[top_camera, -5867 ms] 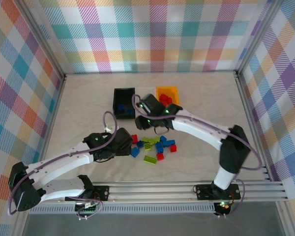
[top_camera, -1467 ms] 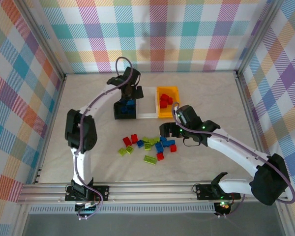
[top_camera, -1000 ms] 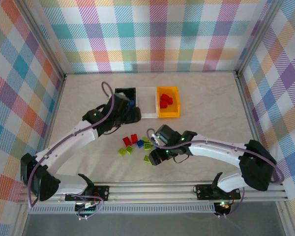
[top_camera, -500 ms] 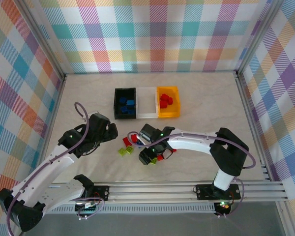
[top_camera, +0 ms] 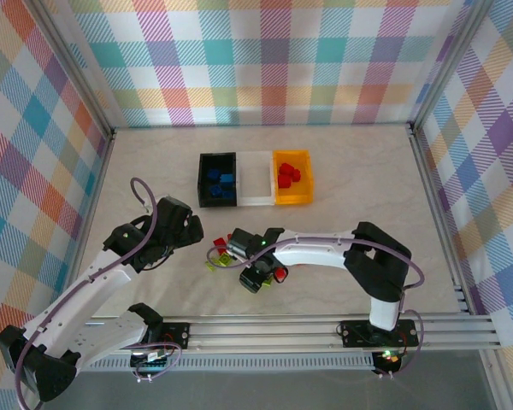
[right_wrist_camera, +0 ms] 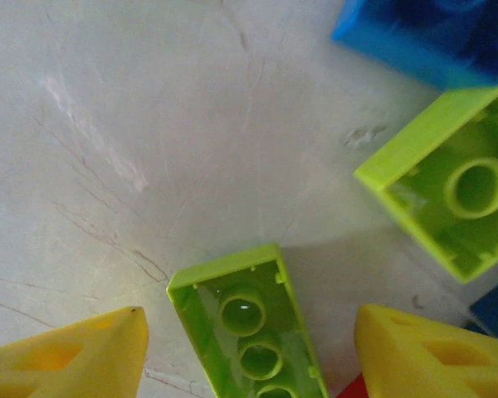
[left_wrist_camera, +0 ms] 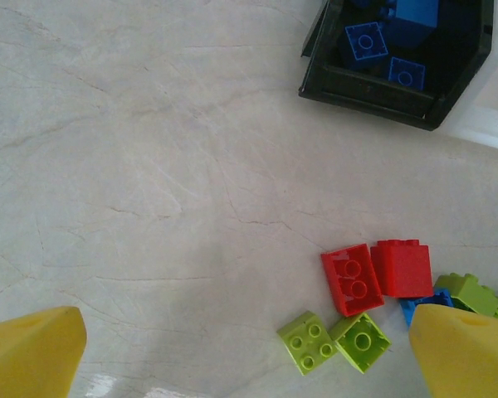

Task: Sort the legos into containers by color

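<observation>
Step in hand: picking a green brick out of the loose pile, by my reading; the sort is partly done.
Right gripper: low over the table, fingers apart, one on each side of a long green brick. A gap shows on both sides, so no pinch yet.
Long green brick: lying hollow side up, near a second green brick and a blue brick.
Left gripper: fingers spread wide, nothing between them, hovering beside two red bricks.
Bins: in a row beyond the pile. The black bin holds blue, the orange bin holds red, and the clear bin sits between them.
Next move: likely pinch the brick squarely across its long sides, lift without dragging its neighbours, and carry it to the clear bin, the probable home for green.
</observation>
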